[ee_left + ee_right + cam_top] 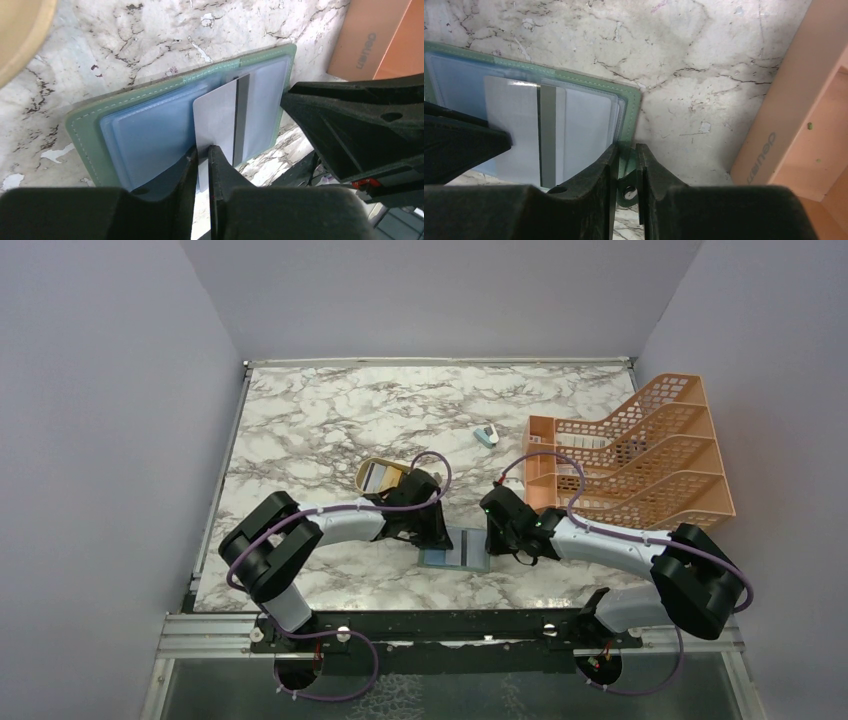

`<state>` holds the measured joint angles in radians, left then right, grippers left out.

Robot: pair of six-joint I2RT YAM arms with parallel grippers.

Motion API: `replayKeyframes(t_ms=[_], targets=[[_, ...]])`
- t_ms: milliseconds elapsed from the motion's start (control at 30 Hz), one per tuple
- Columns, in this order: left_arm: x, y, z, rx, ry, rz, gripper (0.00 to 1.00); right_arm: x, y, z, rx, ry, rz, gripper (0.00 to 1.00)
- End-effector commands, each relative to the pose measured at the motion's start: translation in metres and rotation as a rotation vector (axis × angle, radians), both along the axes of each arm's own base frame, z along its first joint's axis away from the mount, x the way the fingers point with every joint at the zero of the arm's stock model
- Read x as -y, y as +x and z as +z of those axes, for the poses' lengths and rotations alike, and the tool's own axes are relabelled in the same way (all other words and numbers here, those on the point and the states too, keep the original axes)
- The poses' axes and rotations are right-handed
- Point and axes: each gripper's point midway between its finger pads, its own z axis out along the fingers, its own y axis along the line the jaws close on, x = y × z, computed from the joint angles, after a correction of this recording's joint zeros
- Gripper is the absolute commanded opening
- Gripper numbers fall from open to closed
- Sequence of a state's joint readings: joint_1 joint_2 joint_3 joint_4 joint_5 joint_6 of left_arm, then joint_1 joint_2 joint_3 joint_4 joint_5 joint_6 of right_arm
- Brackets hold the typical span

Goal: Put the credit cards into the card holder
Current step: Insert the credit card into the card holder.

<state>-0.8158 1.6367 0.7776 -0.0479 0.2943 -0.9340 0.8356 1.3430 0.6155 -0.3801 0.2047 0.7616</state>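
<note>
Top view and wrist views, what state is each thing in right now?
Grey-green card holder: open, flat on the table.
Pale grey striped card: gripped, partly in the holder's right-hand pocket.
Left gripper: shut on the card.
Right gripper: shut on the holder's edge.
Orange mesh file rack: upright.

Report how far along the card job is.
Done: the wallet lies open on the table, its edge pinched by the right claw. In hand: the left claw grips a grey card, leading end in the right-hand clear pocket, part of it sticking out. Left: push it home, then deal with whatever pale things sit in the tan dish.
</note>
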Motion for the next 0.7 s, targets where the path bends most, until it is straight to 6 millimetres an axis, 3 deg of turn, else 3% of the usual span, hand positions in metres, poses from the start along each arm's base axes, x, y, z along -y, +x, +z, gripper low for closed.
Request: replayKeyframes(t_ms=[0, 167, 367, 667], targets=[[-0.007, -0.002, -0.008, 0.018, 0.066, -0.001, 0.23, -0.009, -0.021, -0.005, -0.089, 0.057, 0.030, 0.20], [-0.011, 0.010, 0.015, 0.101, 0.061, 0.041, 0.39, -0.010, -0.022, 0.014, -0.083, 0.076, 0.032, 0.22], [-0.007, 0.012, 0.022, 0.130, 0.016, 0.043, 0.43, -0.008, -0.018, 0.022, -0.049, 0.084, 0.024, 0.25], [-0.002, 0.008, 0.013, 0.124, -0.021, 0.020, 0.46, -0.008, -0.019, 0.010, -0.060, 0.076, 0.018, 0.25]])
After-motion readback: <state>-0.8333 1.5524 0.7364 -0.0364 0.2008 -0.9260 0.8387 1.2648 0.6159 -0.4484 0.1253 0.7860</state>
